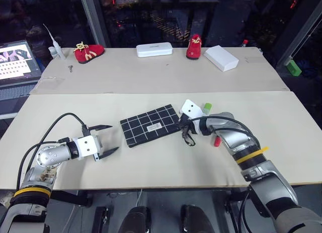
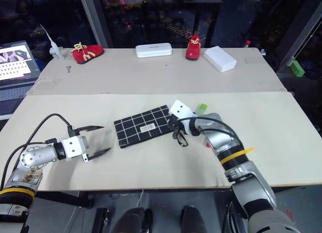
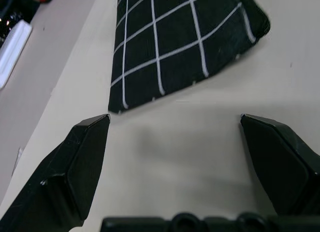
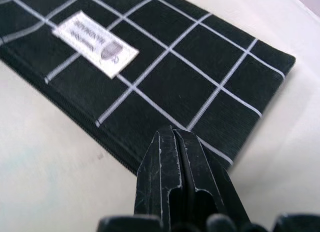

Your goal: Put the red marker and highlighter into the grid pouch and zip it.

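Table: near board carries all task items. Grid pouch flat at centre, looks shut, though I cannot confirm zipper state. My left gripper just beside pouch's left end, fingers spread wide, holding nothing. My right gripper at pouch's right end near cord loop, fingers pressed together; nothing visibly pinched. Highlighter and red marker lie beside right forearm, outside pouch. I judge: nothing stowed yet; opening, both insertions, zipping all remain.
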Controlling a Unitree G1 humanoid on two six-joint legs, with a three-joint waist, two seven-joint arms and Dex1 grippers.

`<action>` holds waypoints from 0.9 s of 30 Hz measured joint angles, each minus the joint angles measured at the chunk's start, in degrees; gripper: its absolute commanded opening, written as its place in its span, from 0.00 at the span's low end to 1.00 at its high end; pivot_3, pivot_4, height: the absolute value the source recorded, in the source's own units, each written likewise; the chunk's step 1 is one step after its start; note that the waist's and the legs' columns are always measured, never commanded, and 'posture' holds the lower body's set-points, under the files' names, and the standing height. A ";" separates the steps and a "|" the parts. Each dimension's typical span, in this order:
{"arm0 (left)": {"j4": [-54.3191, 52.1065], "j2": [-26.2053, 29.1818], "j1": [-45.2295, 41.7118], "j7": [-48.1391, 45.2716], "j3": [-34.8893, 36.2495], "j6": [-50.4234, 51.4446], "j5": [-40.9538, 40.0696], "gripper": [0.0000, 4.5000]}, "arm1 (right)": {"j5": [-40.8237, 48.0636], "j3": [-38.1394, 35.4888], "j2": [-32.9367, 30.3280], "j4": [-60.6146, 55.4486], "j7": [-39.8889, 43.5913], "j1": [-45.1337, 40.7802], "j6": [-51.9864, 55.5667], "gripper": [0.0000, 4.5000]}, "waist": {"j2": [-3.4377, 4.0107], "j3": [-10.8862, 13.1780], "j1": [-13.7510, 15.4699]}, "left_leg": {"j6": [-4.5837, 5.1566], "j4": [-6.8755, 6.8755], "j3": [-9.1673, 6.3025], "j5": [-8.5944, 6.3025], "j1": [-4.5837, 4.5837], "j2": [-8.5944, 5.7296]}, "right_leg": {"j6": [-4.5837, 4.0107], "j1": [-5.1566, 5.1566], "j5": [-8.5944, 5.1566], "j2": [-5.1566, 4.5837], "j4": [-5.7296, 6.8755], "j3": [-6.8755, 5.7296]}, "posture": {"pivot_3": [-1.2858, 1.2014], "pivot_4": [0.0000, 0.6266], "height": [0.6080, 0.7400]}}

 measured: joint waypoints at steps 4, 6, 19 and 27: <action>-0.20 -0.38 -0.69 -0.02 -1.28 -0.18 0.03 1.00 | -3.28 1.50 -0.09 1.56 -0.04 -0.29 -3.90 0.00 | 0.00 0.00 -0.15 | 0.00 0.05 0.00 0.00 0.05 -0.01 | 0.01 0.09 0.00 0.01 0.00 0.00 | 0.52 0.24 1.00; -0.24 -0.46 -0.99 0.06 -1.96 -1.03 0.35 1.00 | -4.46 1.83 0.03 2.55 -0.13 -0.64 -5.40 0.00 | 0.00 -0.01 -0.18 | 0.00 0.05 0.01 0.00 0.09 -0.02 | 0.02 0.13 0.00 0.01 0.00 0.01 | 0.52 0.24 1.00; 12.49 -3.42 -13.09 11.48 -9.57 -17.60 13.91 1.00 | -6.18 0.62 2.78 5.49 -0.94 -2.11 -6.24 0.00 | 0.00 -0.01 0.08 | -0.01 0.06 0.05 0.01 0.10 -0.04 | 0.03 0.13 0.02 0.06 0.07 0.02 | 0.52 0.24 1.00; 18.09 -4.41 -16.57 12.89 -11.41 -21.28 14.12 1.00 | -6.22 0.35 3.22 5.72 -1.00 -2.11 -6.24 0.00 | 0.00 -0.01 -0.22 | -0.01 0.07 0.05 0.01 0.08 -0.02 | 0.04 0.11 0.02 0.12 0.12 0.02 | 0.52 0.24 1.00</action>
